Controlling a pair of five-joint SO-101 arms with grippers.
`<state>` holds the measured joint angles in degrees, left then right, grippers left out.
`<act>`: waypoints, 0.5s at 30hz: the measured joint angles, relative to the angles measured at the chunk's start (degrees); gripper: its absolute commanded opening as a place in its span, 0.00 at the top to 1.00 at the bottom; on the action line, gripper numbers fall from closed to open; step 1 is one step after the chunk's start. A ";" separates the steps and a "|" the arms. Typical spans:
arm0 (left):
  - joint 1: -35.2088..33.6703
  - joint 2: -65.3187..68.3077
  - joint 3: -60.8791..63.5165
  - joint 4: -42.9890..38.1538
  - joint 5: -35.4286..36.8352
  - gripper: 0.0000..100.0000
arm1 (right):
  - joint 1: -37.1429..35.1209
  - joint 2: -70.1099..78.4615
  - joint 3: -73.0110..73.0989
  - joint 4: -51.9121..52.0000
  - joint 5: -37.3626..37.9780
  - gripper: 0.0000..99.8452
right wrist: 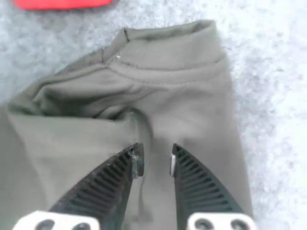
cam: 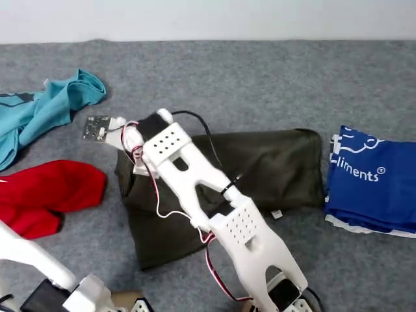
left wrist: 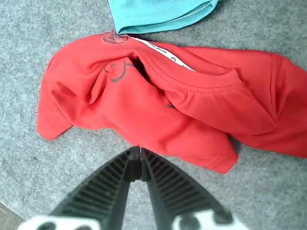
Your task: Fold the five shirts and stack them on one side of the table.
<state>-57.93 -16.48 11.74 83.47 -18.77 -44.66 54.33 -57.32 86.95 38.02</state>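
High view: blue printed cotton shirt point(cam: 374, 179) lay folded at grey tabletop point(cam: 260, 71) edge; dark olive cotton shirt point(cam: 260, 169) half-folded beneath slightly parted, empty right claw point(right wrist: 153, 155); red cotton shirt point(cam: 49, 192) and teal cotton shirt point(cam: 45, 107) remained crumpled; left claw point(left wrist: 140, 153) closed, empty.

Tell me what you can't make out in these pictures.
High view: teal shirt and red shirt run off the left edge.
High view: blue shirt is cut by the right edge; layers beneath it unclear.
High view: the right arm covers the olive shirt's middle.
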 measured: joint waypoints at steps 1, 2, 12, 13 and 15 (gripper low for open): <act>0.00 0.00 0.00 0.00 0.00 0.99 | 0.09 1.32 -0.44 -0.35 0.00 0.90; 0.00 0.00 0.00 0.00 0.00 0.99 | 0.09 2.55 -1.05 -0.35 0.00 0.90; 0.00 0.00 0.00 0.00 0.00 0.99 | 0.88 3.69 -16.70 13.36 -0.35 0.90; 0.00 0.00 0.00 0.00 0.00 0.99 | 1.23 3.60 -17.76 13.54 -1.49 0.90; 0.00 0.00 0.00 0.00 0.00 0.99 | 2.20 3.60 -18.37 13.54 -4.13 0.90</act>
<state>-57.93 -16.48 11.74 83.47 -18.77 -42.46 57.93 -75.69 100.48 33.89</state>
